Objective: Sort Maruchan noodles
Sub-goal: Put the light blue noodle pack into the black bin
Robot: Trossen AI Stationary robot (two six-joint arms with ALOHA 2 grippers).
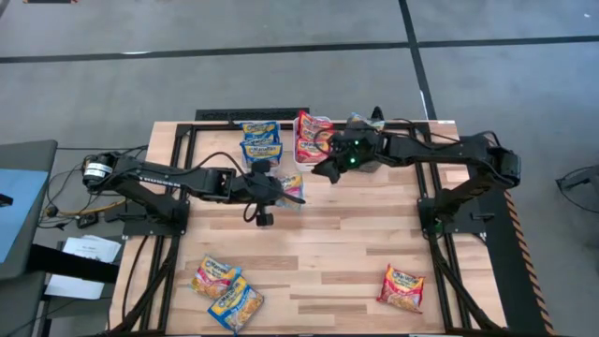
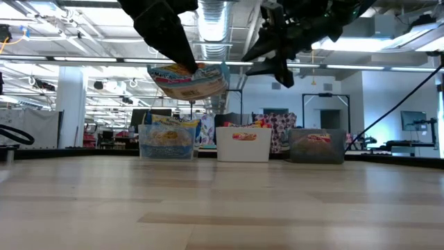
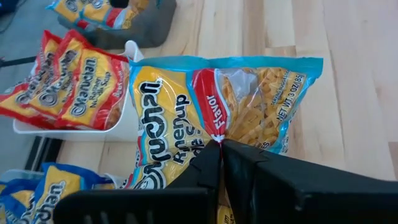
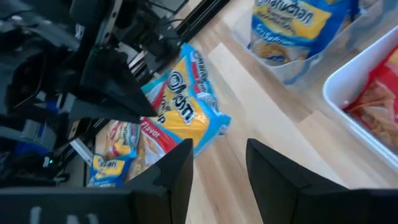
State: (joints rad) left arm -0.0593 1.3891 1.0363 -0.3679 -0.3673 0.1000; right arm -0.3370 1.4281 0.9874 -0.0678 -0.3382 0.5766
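My left gripper (image 1: 281,187) is shut on a blue-and-yellow Maruchan packet (image 3: 249,87), held high above the table's middle (image 2: 191,80), just short of the bins. My right gripper (image 4: 217,168) stands open and holds nothing. It hovers near the white bin (image 1: 312,139) and faces the held packet (image 4: 186,118). The clear bin (image 1: 261,140) holds blue packets, the white bin red ones (image 3: 68,93). My right arm partly covers the dark bin (image 1: 367,124). Loose packets lie flat at the near left (image 1: 213,276) (image 1: 236,302) and the near right (image 1: 402,286). My left gripper pinches the packet between its two fingers (image 3: 205,168), by the red band on the printed face (image 3: 214,130). The fingers slant down from the table's left side (image 2: 173,48). The packet hangs tilted below them, lifted clear of the table.
The three bins stand in a row along the far edge (image 2: 243,142). A black frame (image 1: 187,140) borders the wooden table (image 1: 328,243). Bare board lies between the arms and the near packets. My two grippers are close to each other over the middle.
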